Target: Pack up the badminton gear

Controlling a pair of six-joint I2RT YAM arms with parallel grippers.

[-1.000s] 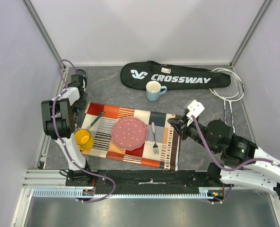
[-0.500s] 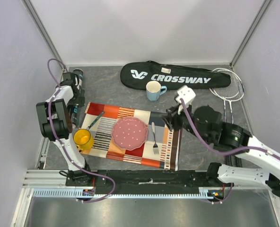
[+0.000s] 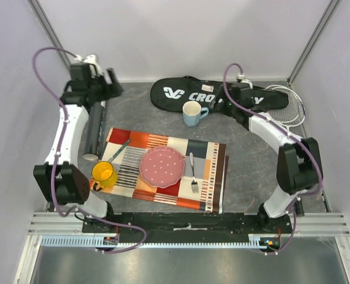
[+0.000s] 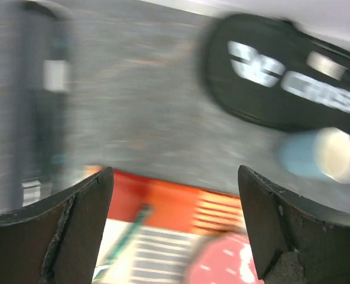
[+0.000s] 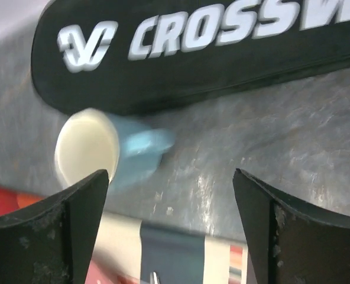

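Note:
The black racket bag [image 3: 187,94] lettered "CROSSWAY" lies at the back of the table, also in the left wrist view [image 4: 281,77] and the right wrist view [image 5: 193,53]. Two thin-framed rackets [image 3: 286,109] rest at its right end. A long dark tube [image 3: 93,127] lies along the left side, blurred in the left wrist view [image 4: 42,106]. My left gripper [image 3: 114,86] [image 4: 174,189] hangs open above the tube's far end, holding nothing. My right gripper [image 3: 223,108] [image 5: 168,183] is open and empty over the bag's middle, near the cup.
A light blue cup [image 3: 192,113] [image 5: 98,148] stands just in front of the bag. A patterned placemat [image 3: 210,154] in the middle carries a pink plate [image 3: 162,166], a fork [image 3: 193,174] and a yellow mug [image 3: 104,173]. Walls close in on the back and sides.
Both arms swung back, the left one up and the right one down. The right gripper left the mat's right edge, went to the bag and opened. The left gripper lifted away, uncovering the tube.

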